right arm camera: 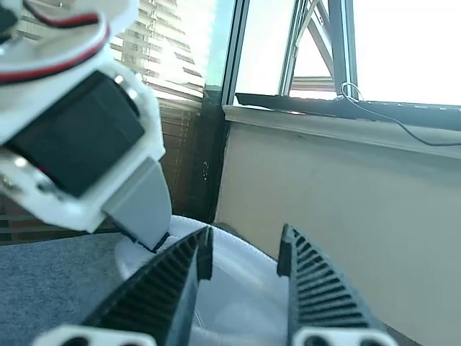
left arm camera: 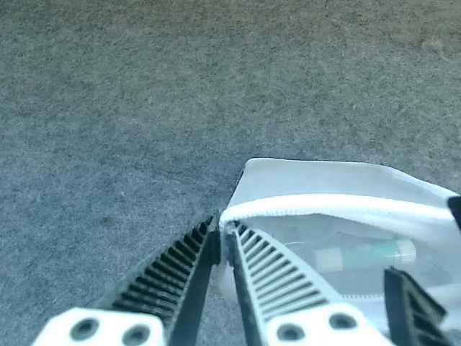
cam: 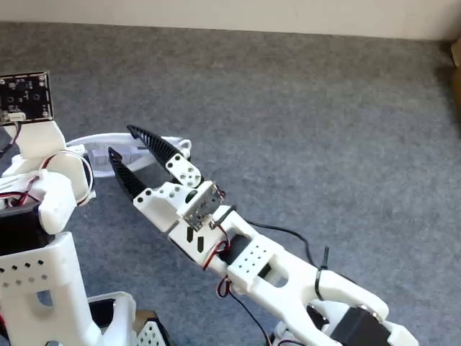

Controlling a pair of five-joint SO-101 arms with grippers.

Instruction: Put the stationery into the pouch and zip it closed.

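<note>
Grey cloth covers the table (cam: 302,101); the pouch (left arm camera: 324,180) lies near its left edge. The left gripper (left arm camera: 221,229) pinches its rim end, and the right gripper (cam: 119,139) hangs half open over it.

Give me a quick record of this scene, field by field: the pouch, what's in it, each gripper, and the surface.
pouch: white, mouth open, not yet zipped
contents: one green and white stationery item lying inside
left gripper: shut on the corner of the pouch rim
right gripper: open, fingers poised over the pouch
surface: grey carpet
</note>
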